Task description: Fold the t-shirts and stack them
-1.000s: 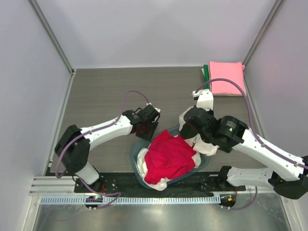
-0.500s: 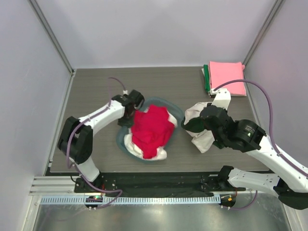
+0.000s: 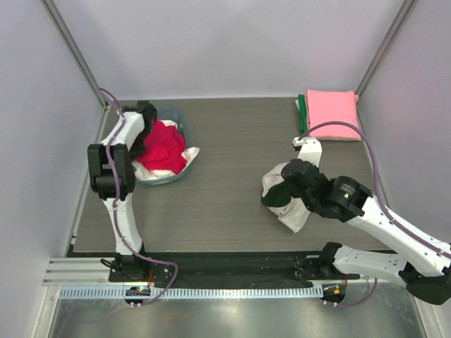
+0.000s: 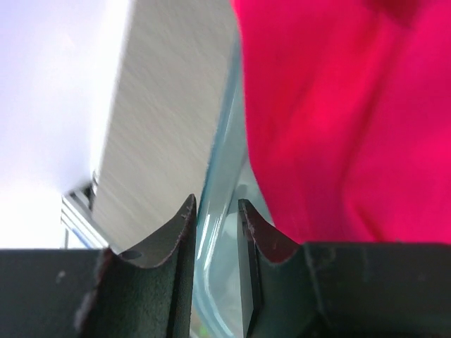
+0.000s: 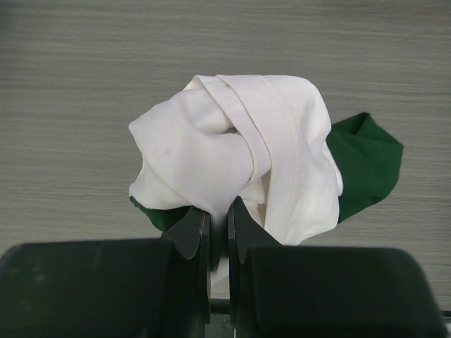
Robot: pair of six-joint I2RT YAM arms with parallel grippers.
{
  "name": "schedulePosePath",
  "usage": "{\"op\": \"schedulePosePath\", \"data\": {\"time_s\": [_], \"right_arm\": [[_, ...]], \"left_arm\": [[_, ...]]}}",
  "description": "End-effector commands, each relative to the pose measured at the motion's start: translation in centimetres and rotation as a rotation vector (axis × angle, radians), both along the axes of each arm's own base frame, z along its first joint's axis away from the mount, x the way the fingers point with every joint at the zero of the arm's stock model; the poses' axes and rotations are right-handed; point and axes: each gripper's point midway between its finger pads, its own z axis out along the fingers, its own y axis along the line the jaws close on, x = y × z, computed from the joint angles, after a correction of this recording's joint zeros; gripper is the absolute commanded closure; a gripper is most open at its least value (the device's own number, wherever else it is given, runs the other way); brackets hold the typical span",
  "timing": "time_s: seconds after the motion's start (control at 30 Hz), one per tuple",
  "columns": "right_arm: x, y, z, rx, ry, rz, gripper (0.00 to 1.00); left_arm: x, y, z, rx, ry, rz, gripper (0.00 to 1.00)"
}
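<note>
My right gripper [image 5: 218, 218] is shut on a bunched cream t-shirt [image 5: 232, 148] with dark green sleeves [image 5: 366, 162]. The bundle hangs just over the table at right of centre [image 3: 280, 198], under my right gripper [image 3: 287, 187]. At the far left, my left gripper [image 3: 148, 120] grips the rim [image 4: 220, 176] of the round teal basket [image 3: 175, 116], one finger on each side of the wall. A red t-shirt [image 3: 163, 144] fills the basket, also seen close up as the red t-shirt [image 4: 338, 120]. White cloth [image 3: 190, 153] spills over the basket's right side.
A folded pink t-shirt [image 3: 331, 113] lies at the far right corner on top of a green one [image 3: 301, 113]. The left wall post [image 3: 77, 63] stands close behind the basket. Bare grey table [image 3: 225, 141] lies between the basket and the cream bundle.
My left arm has dragged the basket, with the red shirt in it, from near the table's front centre to the far left corner. My right arm has drawn the cream shirt slightly nearer.
</note>
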Motion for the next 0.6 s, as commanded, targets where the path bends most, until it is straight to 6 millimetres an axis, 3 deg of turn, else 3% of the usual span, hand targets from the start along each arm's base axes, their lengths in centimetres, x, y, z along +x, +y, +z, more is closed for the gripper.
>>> {"op": "schedulePosePath", "data": {"time_s": [0.0, 0.03, 0.07, 0.13, 0.17, 0.2, 0.27, 0.3, 0.33, 0.37, 0.4, 0.47, 0.5, 0.57], "right_arm": [[0.1, 2.2, -0.7, 0.095, 0.022, 0.036, 0.99], [0.1, 2.6, -1.0, 0.101, 0.029, 0.046, 0.99], [0.0, 3.0, -1.4, 0.105, 0.045, 0.061, 0.99], [0.1, 3.7, -1.9, 0.104, 0.057, 0.083, 0.99], [0.0, 4.0, -2.1, 0.109, 0.070, 0.100, 0.99], [0.1, 4.3, -2.4, 0.100, 0.078, 0.108, 0.99], [0.3, 4.6, -2.4, 0.092, 0.079, 0.115, 0.99], [0.5, 4.8, -2.4, 0.090, 0.078, 0.115, 0.99], [0.7, 5.0, -2.6, 0.083, 0.079, 0.114, 0.99], [0.9, 5.2, -2.4, 0.083, 0.076, 0.114, 0.99], [1.1, 5.5, -2.4, 0.087, 0.074, 0.116, 0.99], [1.6, 6.6, -1.8, 0.100, 0.073, 0.130, 0.99], [1.8, 7.0, -1.6, 0.105, 0.075, 0.137, 0.99], [2.4, 8.6, -0.1, 0.142, 0.067, 0.166, 0.99]], "left_arm": [[3.2, 5.5, 4.1, 0.132, -0.076, 0.088, 0.93], [4.1, 6.4, 2.4, 0.135, -0.040, 0.098, 0.92], [6.1, 8.4, 5.0, 0.143, -0.124, 0.141, 0.91], [7.9, 11.1, 4.3, 0.193, -0.111, 0.170, 0.83], [7.4, 12.8, 4.4, 0.180, -0.096, 0.214, 0.79], [8.9, 13.6, 7.2, 0.161, -0.221, 0.251, 0.65], [8.4, 14.6, 9.1, 0.171, -0.291, 0.314, 0.49], [8.9, 14.5, 10.3, 0.178, -0.337, 0.310, 0.39], [8.1, 14.2, 10.1, 0.197, -0.298, 0.284, 0.33], [8.2, 13.5, 13.0, 0.200, -0.391, 0.278, 0.28], [7.9, 13.1, 13.6, 0.180, -0.411, 0.273, 0.25], [7.4, 12.1, 14.3, 0.140, -0.427, 0.260, 0.23], [6.7, 11.4, 15.9, 0.125, -0.446, 0.249, 0.23], [6.0, 9.8, 17.2, 0.105, -0.451, 0.217, 0.23]]}}
